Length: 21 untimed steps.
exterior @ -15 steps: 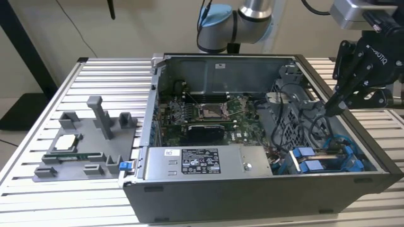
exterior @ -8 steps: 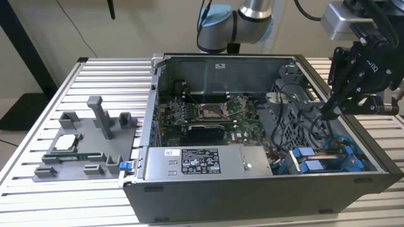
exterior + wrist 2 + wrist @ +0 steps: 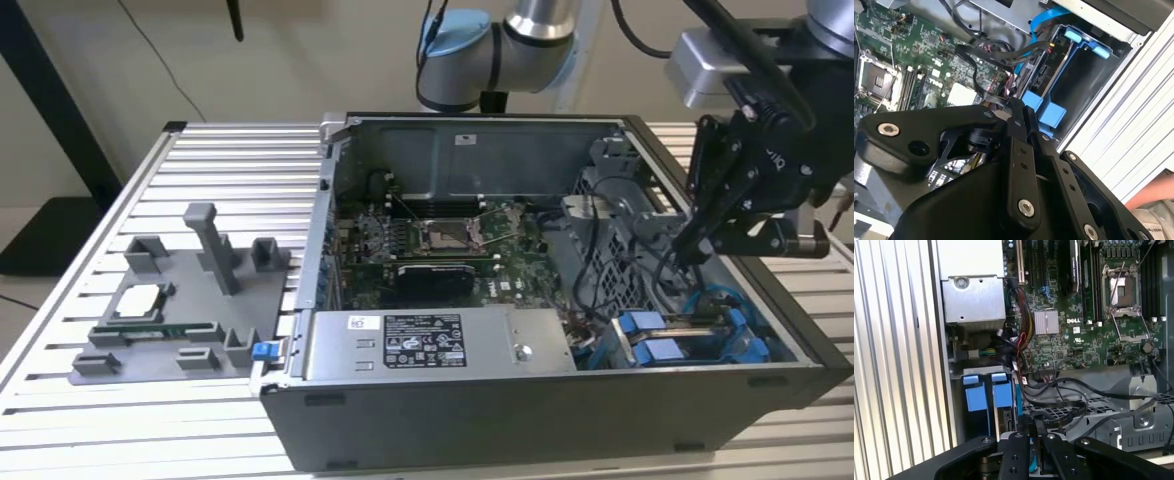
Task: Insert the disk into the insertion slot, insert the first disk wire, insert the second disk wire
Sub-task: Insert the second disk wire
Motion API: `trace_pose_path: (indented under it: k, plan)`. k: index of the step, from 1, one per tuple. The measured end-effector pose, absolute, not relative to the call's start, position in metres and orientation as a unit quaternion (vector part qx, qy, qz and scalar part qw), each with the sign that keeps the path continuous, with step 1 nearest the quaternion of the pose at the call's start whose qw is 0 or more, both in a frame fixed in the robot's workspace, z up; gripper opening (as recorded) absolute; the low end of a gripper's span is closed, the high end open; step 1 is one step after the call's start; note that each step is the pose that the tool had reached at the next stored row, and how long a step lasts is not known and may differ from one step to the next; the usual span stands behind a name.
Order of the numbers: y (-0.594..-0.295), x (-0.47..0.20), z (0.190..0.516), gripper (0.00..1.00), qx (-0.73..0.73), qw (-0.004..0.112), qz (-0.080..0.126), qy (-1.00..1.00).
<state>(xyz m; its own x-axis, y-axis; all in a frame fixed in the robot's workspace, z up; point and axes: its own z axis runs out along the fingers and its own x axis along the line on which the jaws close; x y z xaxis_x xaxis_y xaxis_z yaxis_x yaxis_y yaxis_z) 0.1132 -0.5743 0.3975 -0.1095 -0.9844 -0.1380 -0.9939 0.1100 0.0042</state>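
Note:
The disk sits in its blue caddy inside the insertion slot, the grey cage at the case corner. A second blue-fronted caddy lies beside it. In the second wrist view the disk's connector end faces the loose cables. My gripper hangs just over that end, fingers pressed together on a black flat wire that loops back toward the motherboard. In the exterior view the gripper reaches down into the case at the exterior view's right, above the blue caddies.
The open computer case lies on a slatted metal table. Inside it are a power supply, a motherboard and a tangle of cables. A grey parts fixture sits at the exterior view's left.

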Motion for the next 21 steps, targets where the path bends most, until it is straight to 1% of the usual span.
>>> trace_pose_path:
  k: [11,21]
  plan:
    - [-0.574,0.113,0.383,0.0,-0.666,0.051,0.036,0.743]
    - [-0.574,0.113,0.382,0.0,-0.666,0.051,0.036,0.743]
